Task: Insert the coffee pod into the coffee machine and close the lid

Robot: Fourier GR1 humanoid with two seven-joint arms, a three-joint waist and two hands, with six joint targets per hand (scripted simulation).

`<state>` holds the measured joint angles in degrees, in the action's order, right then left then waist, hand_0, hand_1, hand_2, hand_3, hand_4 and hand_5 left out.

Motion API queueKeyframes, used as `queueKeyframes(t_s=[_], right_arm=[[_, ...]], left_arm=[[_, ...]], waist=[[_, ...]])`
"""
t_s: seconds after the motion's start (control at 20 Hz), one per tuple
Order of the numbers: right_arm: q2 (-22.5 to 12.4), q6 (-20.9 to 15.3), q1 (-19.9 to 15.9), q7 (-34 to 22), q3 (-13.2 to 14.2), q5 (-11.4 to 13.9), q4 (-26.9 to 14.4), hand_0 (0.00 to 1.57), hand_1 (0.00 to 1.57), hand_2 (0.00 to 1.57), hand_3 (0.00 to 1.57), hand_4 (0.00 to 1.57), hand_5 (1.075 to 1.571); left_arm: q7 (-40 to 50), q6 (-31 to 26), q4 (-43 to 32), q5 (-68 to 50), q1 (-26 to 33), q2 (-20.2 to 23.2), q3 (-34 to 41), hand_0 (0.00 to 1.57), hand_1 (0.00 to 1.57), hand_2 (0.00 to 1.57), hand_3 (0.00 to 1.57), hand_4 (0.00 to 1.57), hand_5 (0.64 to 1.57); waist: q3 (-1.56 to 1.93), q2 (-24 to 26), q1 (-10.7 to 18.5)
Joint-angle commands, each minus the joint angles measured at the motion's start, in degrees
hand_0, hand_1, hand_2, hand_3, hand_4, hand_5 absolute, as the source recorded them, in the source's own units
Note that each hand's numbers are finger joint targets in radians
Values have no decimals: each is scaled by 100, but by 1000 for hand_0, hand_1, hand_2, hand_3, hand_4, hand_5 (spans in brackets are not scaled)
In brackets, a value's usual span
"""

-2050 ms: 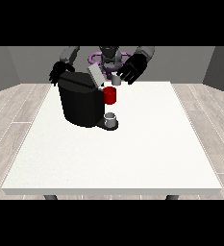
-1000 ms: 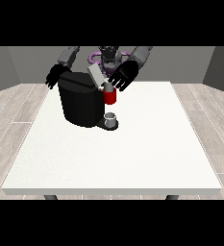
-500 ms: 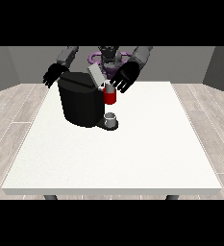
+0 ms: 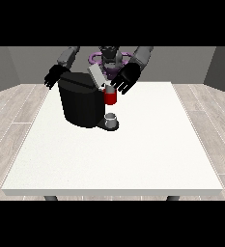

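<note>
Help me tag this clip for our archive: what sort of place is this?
Probably a bare test room set up for a coffee-making trial: a large white table on a wood-look plank floor with plain grey walls, holding only a black coffee machine and a small cup.

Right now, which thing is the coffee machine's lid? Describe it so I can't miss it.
Find the big black coffee machine on the white table. On its top, a grey flat lid stands tilted open, above the red part. It is the only pale slanted panel there.
</note>
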<state>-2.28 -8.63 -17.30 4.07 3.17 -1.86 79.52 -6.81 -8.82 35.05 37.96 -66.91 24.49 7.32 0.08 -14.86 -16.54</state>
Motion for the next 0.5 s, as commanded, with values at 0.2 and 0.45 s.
queueKeyframes(t_s=[0.2,0.45], right_arm=[[0,-82,70,-198,19,-13,123,0,0,0,0,364,1571],[59,-250,-182,-234,-6,97,-3,0,0,0,0,401,1571]], left_arm=[[-258,21,-80,170,283,10,-132,1118,1118,1158,990,442,1571],[-106,21,-18,246,-41,8,-145,1051,1051,1118,953,365,1571]], waist=[[-8,76,55],[-7,-4,101]])
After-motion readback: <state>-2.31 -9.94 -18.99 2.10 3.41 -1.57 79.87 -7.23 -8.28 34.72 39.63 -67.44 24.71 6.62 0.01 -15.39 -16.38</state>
